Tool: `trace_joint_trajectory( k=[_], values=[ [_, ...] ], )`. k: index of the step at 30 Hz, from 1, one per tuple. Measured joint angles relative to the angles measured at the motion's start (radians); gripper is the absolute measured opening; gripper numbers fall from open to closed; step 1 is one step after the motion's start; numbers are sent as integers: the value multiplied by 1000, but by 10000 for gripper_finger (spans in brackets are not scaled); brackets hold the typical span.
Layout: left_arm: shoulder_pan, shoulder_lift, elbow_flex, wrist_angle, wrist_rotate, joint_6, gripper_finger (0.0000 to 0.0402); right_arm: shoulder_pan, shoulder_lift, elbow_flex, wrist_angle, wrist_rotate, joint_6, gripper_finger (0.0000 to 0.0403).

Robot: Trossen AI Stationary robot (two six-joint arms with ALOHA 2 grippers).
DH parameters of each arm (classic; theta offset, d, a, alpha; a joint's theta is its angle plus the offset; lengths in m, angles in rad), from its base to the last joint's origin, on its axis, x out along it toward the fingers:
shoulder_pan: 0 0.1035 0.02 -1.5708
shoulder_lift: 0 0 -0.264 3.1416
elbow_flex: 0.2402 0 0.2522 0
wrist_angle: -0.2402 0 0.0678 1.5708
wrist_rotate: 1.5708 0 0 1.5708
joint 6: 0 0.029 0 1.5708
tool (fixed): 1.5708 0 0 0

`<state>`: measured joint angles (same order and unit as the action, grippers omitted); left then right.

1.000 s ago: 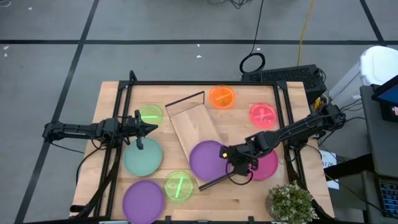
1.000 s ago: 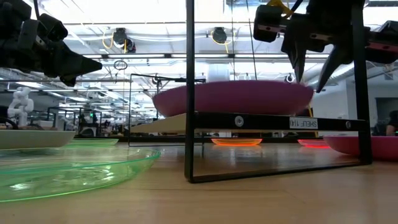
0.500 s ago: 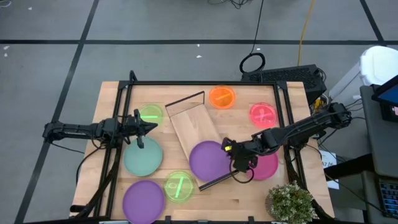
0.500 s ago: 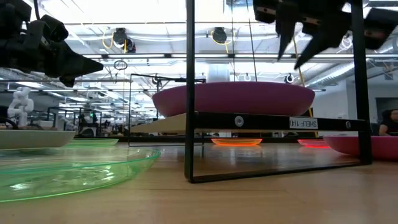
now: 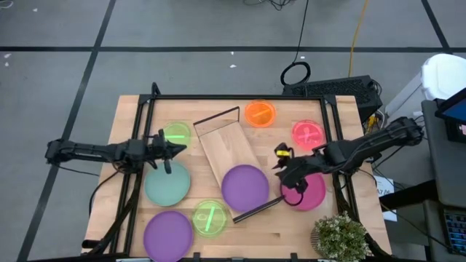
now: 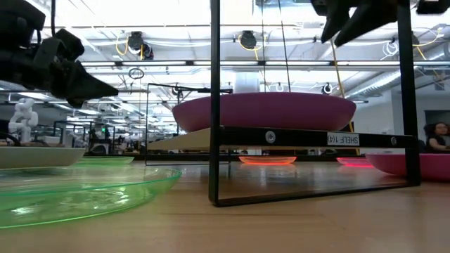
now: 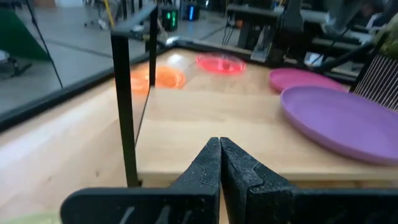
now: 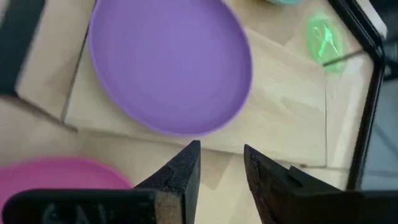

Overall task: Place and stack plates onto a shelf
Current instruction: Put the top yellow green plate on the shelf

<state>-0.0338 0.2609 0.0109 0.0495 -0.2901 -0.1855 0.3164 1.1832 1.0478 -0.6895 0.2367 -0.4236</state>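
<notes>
A purple plate (image 5: pixel 245 186) lies on the near end of the shelf (image 5: pixel 227 149), which sits askew on the tabletop (image 5: pixel 291 225). The right gripper (image 5: pixel 285 166) hovers just beside that plate with its fingers apart and empty, above the edge of the magenta plate (image 5: pixel 312 191). The left gripper (image 5: pixel 175 148), fingers pressed together, hangs beside the shelf's far end, above the teal plate (image 5: pixel 167 183).

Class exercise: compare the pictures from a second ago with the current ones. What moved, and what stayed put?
The right gripper, open and empty, has drawn back from over the purple plate on the shelf toward the magenta plate, and risen in the low view. The left gripper stayed shut near the small green plate, shifting only slightly. No plate or the shelf moved.
</notes>
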Motion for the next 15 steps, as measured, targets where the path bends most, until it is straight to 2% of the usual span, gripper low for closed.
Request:
trace_joint_trajectory(
  k=[3, 6, 11, 15],
  values=[
    [0, 50, 8, -14, -16, -32, 1, 0, -32, 0, 2, 0, 121, 105],
    [0, 107, 56, -103, -54, -78, 1, 0, -51, 0, 15, 0, 223, 105],
    [0, 213, 180, -324, -63, -148, 1, 0, -49, 0, 35, 48, 288, 105],
    [0, 300, 262, -440, -62, -206, 12, -1, -44, -21, 70, 106, 347, 105]
  ],
)
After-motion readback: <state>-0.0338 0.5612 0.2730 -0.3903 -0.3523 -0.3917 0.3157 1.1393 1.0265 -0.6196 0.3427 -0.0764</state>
